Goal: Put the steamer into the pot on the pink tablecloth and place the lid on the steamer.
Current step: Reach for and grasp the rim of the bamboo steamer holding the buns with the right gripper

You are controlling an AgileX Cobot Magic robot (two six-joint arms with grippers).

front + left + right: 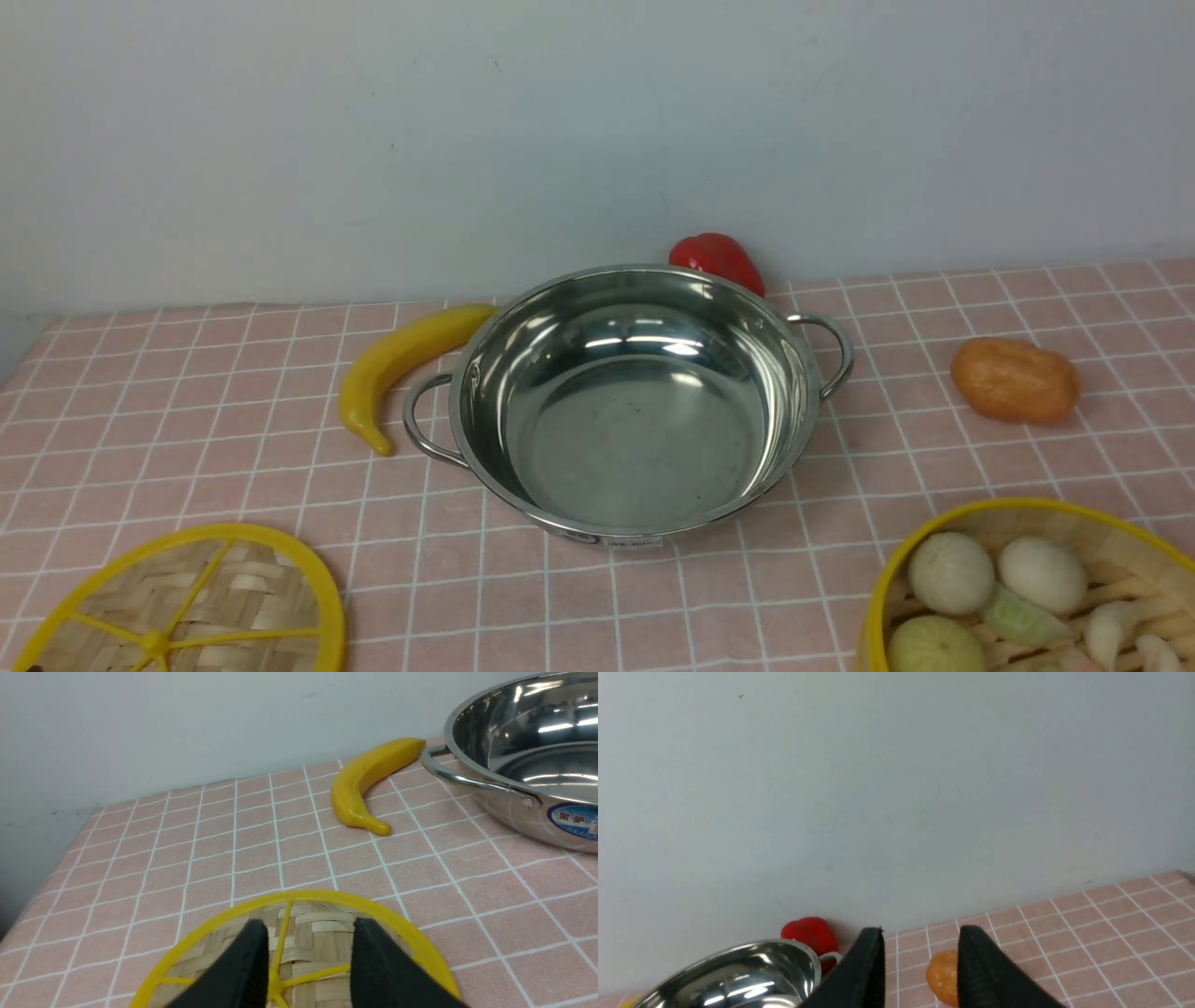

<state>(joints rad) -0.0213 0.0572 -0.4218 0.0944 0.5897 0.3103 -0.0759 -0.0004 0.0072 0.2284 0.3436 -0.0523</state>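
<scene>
The empty steel pot (635, 411) stands in the middle of the pink tablecloth (187, 420). The steamer (1027, 597), a bamboo basket with a yellow rim, sits at the front right and holds several pale food pieces. The lid (177, 607), a flat woven disc with yellow spokes, lies at the front left. In the left wrist view my left gripper (309, 933) is part open in the air, the lid (299, 933) beyond and below its jaws. My right gripper (920, 940) is open in the air, holding nothing. The pot also shows in both wrist views (523, 751) (738, 975).
A yellow banana (401, 369) lies against the pot's left handle. A red pepper (717, 259) sits behind the pot by the wall. An orange lump (1015, 380) lies to the pot's right. The cloth's left edge (28, 891) is near the lid.
</scene>
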